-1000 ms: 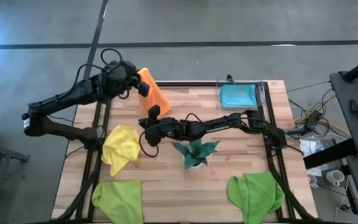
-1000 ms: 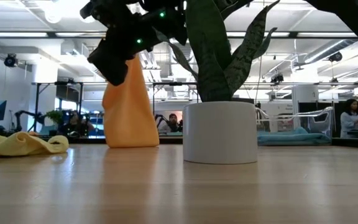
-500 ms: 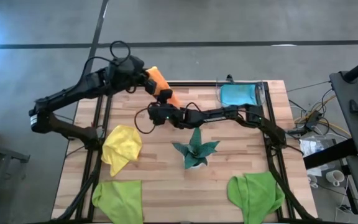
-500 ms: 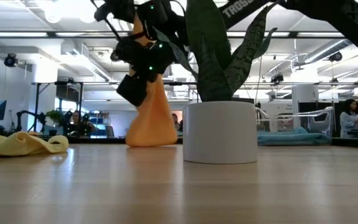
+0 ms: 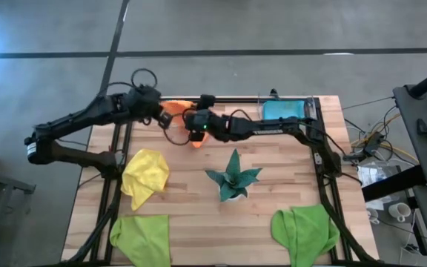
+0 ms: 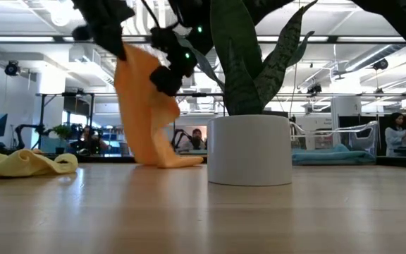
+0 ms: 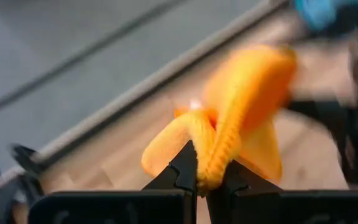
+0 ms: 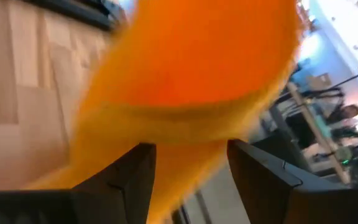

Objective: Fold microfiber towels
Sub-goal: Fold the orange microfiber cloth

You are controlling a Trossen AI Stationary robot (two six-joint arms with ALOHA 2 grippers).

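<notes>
My left claw (image 7: 202, 182) grips the orange towel (image 5: 170, 109) behind the plant (image 5: 233, 179); my right claw (image 8: 191, 163) has just opened, its fingers astride the cloth.

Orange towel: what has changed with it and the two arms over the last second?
The left gripper, shut on the orange towel, lowered it toward the table, where it hangs with its tip on the wood. The right gripper came over from mid-table and opened its fingers around the cloth. The other towels and the plant did not move.
</notes>
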